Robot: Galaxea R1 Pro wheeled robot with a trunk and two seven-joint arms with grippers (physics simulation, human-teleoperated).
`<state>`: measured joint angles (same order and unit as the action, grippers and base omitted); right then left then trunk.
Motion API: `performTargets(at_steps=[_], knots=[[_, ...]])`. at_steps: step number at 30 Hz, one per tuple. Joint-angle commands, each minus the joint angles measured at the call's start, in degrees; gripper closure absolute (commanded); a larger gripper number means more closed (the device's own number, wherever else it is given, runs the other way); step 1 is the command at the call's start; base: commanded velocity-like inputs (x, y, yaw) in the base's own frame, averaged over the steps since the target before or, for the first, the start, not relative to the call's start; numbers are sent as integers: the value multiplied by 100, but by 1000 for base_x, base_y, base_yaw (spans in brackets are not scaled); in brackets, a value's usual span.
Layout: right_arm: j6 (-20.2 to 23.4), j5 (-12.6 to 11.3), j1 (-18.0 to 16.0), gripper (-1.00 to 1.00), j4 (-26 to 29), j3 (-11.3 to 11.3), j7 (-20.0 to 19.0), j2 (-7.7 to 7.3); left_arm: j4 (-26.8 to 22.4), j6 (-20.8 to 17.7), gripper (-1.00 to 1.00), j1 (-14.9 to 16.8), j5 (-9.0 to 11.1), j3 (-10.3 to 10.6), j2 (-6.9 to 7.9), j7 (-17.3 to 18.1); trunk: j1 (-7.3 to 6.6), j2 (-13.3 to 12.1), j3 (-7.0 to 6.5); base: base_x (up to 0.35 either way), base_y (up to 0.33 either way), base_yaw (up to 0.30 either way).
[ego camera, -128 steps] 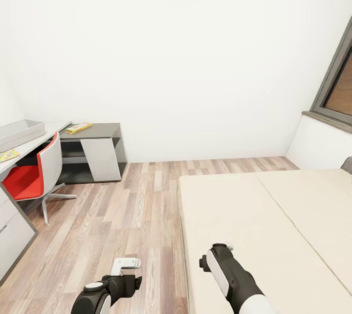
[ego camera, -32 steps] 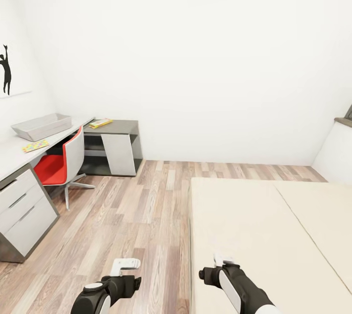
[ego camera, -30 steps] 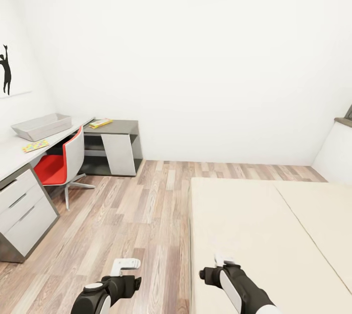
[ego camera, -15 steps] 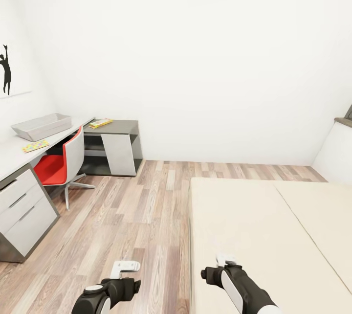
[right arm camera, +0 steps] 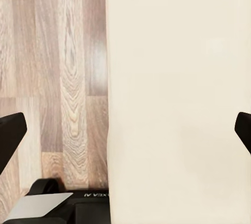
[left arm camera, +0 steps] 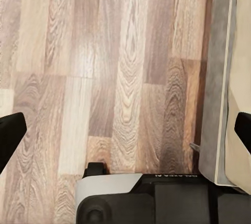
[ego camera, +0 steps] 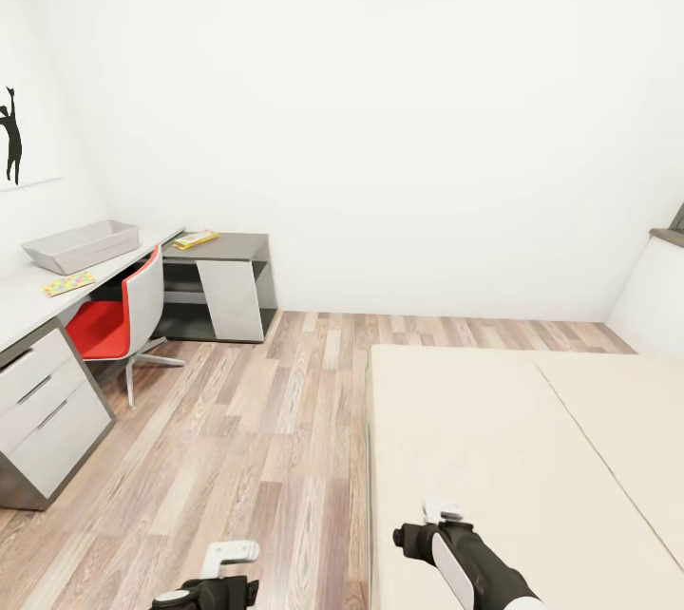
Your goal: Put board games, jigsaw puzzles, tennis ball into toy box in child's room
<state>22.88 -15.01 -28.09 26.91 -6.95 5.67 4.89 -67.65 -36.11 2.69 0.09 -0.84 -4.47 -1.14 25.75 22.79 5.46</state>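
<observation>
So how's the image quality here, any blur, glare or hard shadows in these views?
Head view: sharp, flat even light, white wall nearly featureless, only a soft shadow under the desk. Left wrist view: crisp wood grain, a pale sheen on the floor planks. Right wrist view: the bed washes out to almost textureless cream; floor grain slightly soft.

child's bedroom: bed (ego camera: 513,458), desk (ego camera: 28,306), red chair (ego camera: 119,320), wood floor (ego camera: 237,439).

Toy box (ego camera: 81,244) on desk (ego camera: 24,301), red chair (ego camera: 119,320), bare bed (ego camera: 513,458)
</observation>
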Motion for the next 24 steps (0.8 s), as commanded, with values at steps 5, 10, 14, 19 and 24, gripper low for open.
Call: performTargets(at_steps=[5, 10, 14, 19, 24], knots=[[-22, -56, -4, -100, -19, -44, 56, -5, 4, -4, -100, 4, -5, -55, -19, -15, 4, 13, 13, 0, 0, 0], [-29, -55, -4, -100, -26, -43, 57, -5, 6, -2, -100, 4, -22, -39, -48, -17, 4, 13, 13, 0, 0, 0], [-29, -54, -4, -100, -27, -50, 59, 1, 6, -2, -100, 4, -25, -26, -62, -18, 4, 13, 13, 0, 0, 0], [-29, -54, -4, -100, -27, -52, 65, 3, -27, -2, -100, 4, -26, -18, -70, -18, 4, 13, 13, 0, -1, -17], [-33, -57, -4, -100, -27, -52, 65, 3, -36, -9, -100, 4, -26, -14, -72, -18, 4, 13, 13, 0, -86, -124]])
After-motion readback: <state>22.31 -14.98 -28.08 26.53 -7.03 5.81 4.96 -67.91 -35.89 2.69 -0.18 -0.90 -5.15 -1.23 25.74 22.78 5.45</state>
